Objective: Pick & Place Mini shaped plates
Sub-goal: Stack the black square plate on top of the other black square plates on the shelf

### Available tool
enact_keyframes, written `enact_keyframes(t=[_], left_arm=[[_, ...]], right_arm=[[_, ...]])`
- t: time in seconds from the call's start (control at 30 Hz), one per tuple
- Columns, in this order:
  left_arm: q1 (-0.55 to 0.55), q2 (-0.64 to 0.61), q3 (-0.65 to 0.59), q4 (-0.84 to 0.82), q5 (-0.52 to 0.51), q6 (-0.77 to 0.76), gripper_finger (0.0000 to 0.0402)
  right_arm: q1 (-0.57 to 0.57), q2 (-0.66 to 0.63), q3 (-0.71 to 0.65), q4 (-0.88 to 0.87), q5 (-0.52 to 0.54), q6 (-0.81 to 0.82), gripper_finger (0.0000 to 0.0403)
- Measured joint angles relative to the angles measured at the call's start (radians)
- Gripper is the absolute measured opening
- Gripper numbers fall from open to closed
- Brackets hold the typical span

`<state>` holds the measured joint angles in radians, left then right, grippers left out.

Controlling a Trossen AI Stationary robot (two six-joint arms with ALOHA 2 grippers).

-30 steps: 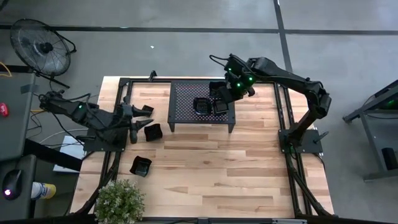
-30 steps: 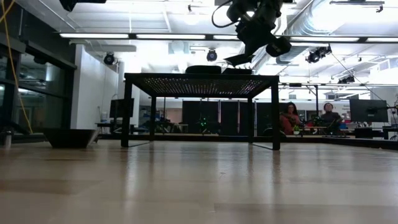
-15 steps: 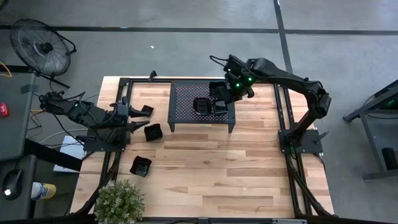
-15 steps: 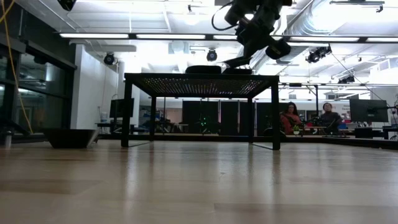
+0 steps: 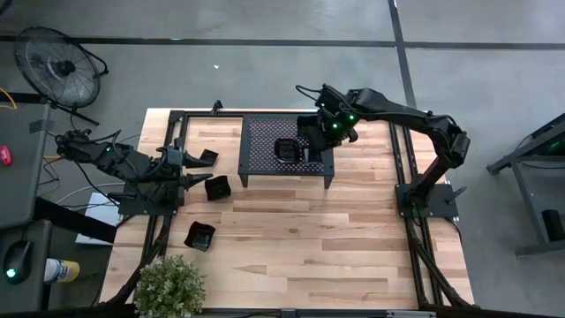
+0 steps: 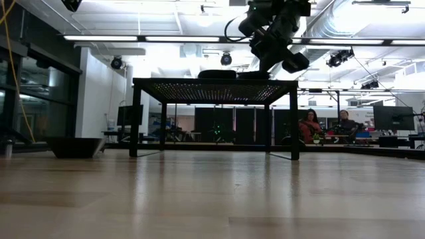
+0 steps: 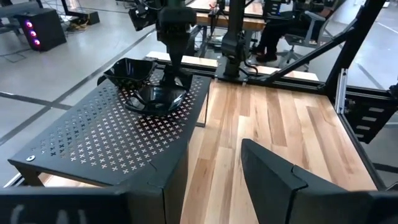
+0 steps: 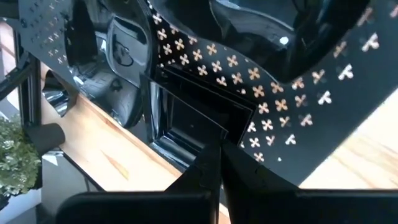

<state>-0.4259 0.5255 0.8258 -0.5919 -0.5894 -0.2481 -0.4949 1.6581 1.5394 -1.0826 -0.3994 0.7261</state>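
Black perforated rack (image 5: 287,152) stands at the far middle of the wooden counter (image 5: 300,238). The right arm reaches over it from the right, elbow bent, its claw (image 5: 320,134) pointing down at the rack's right end, where plates (image 5: 289,150) lie clustered; whether its fingers grip a plate cannot be told. The left arm lies low along the counter's left edge, its claw (image 5: 188,170) partly open and holding nothing, between two plates (image 5: 216,186) beside the rack. Another plate (image 5: 199,235) sits nearer the plant (image 5: 169,284). No writing can be read.
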Motion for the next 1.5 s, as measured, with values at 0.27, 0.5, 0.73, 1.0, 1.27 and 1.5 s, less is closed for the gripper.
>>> enact_keyframes(t=[0.27, 0.5, 0.73, 1.0, 1.27, 1.5], left_arm=[[0.000, 0.000, 0.000, 0.000, -0.002, 0.000, 0.0147], [0.000, 0.000, 0.000, -0.001, -0.004, 0.000, 0.0147], [0.000, 0.000, 0.000, 0.000, -0.006, 0.000, 0.0147], [0.000, 0.000, 0.000, 0.000, -0.007, -0.011, 0.0147], [0.000, 0.000, 0.000, 0.000, -0.007, -0.025, 0.0147], [0.000, 0.001, 0.000, 0.001, -0.007, -0.060, 0.0147]], right_arm=[[-0.023, 0.000, 0.000, 0.001, -0.001, -0.018, 0.0011], [-0.029, 0.000, 0.000, -0.004, -0.001, -0.029, 0.0047], [-0.029, 0.000, 0.008, -0.020, -0.020, -0.041, 0.0081], [-0.029, 0.000, 0.062, -0.054, -0.020, -0.073, 0.0107], [-0.029, -0.002, 0.110, -0.119, -0.020, -0.098, 0.0123], [-0.029, -0.016, 0.171, -0.162, -0.012, -0.122, 0.0138]])
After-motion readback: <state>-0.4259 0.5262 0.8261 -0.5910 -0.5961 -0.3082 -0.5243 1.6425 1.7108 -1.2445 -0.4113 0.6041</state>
